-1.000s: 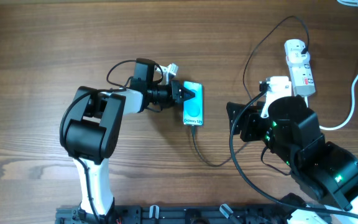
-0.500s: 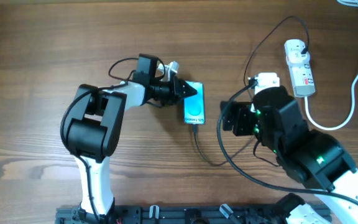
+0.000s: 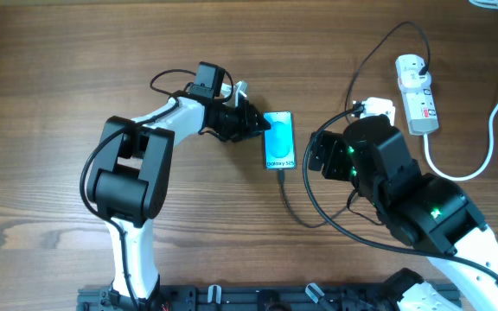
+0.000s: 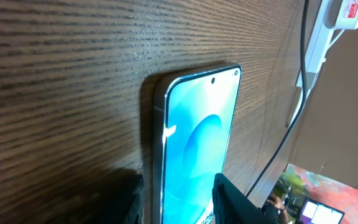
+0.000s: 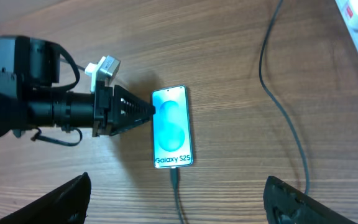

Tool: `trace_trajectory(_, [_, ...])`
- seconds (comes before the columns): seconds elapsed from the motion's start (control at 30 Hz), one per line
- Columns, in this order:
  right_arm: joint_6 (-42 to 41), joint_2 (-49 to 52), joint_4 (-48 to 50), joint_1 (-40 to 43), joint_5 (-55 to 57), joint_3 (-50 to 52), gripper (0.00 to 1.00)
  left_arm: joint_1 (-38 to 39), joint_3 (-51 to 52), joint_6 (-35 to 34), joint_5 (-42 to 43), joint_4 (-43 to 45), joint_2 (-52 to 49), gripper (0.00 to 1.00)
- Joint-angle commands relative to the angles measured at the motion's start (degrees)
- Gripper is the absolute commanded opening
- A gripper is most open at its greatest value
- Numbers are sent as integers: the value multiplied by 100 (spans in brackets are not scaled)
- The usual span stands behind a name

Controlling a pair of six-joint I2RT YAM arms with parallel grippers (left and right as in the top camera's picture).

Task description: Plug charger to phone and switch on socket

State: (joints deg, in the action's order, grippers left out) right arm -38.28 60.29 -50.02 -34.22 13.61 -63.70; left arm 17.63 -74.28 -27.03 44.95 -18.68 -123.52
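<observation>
Two hands are in view. The right hand [image 5: 180, 202] hangs over the brown wooden counter [image 3: 59, 52] with its dark fingers [image 5: 67, 202] spread wide and nothing between them.

At about 9 o'clock from it lies the small flat turquoise-screened phone [image 3: 279, 141], long axis roughly 12 to 6. The thin black charger cable [image 5: 261, 62] meets the phone's 6 o'clock edge. The connector looks seated, though the join is too small to be sure.

The left hand [image 3: 260, 130] reaches in from the phone's 9 o'clock side, its tips at the long left edge. The wrist view shows that edge between two narrowly parted fingers [image 4: 235, 199], but I cannot tell whether they pinch it.

Farther out, between 1 and 2 o'clock from the right hand, the white elongated power strip [image 3: 416, 93] lies with its long axis also near 12 to 6. The charger's black plug [image 3: 425, 66] sits in its far end. By my reading the switch is what remains, and the right arm is much the nearer to it.
</observation>
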Motion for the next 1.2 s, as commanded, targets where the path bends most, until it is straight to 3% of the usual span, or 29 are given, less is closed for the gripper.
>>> trace_trajectory(0.0, [-411,24,203,96,678,-79,99,-151,4,133,-927,-195,-111,33])
trace_trajectory(0.07, [-413,24,262,398,935,-90,99,-352,-267,138,-931,-588,175,30])
trace_trajectory(0.13, [-664,24,256,1172,658,-120,98,-610,-640,422,-1045,-1189,719,34])
trace_trajectory(0.17, [-706,26,372,1873,168,-120,89,-754,-835,599,-1375,-1637,1226,38])
trace_trajectory(0.2, [-581,46,498,2330,-111,-120,72,-820,-907,706,-1613,-1886,1574,39])
trace_trajectory(0.23, [-433,63,612,2677,-291,-120,45,-863,-933,756,-1808,-2074,1915,41])
trace_trajectory(0.3, [-262,208,866,3526,-610,-120,13,-901,-933,756,-2393,-2435,2734,46])
trace_trajectory(0.37, [-216,476,1043,4054,-990,-120,5,-885,-933,754,-2918,-2881,3567,50])
trace_trajectory(0.43, [-221,922,1222,4382,-1121,-120,5,-883,-931,754,-3235,-3276,4164,55])
trace_trajectory(0.7, [9,3182,1797,4986,-1117,-745,4,-885,-931,710,-3744,-5261,6373,54])
trace_trajectory(0.9, [83,3888,2380,5060,-1113,-745,5,-885,-929,59,-4896,-6288,7962,56])
trace_trajectory(1.03, [79,4299,2885,5060,-1016,-745,5,-885,-929,-111,-5003,-6959,8651,61])
trace_trajectory(1.07, [83,4378,3025,5060,-986,-745,5,-885,-929,-116,-5021,-7101,8697,63])
trace_trajectory(1.13, [205,4557,3300,5060,-988,-745,4,-885,-925,-111,-5021,-7320,8699,98])
trace_trajectory(1.17, [234,4645,3383,5060,-986,-745,5,-885,-920,-114,-5018,-7416,8699,100])
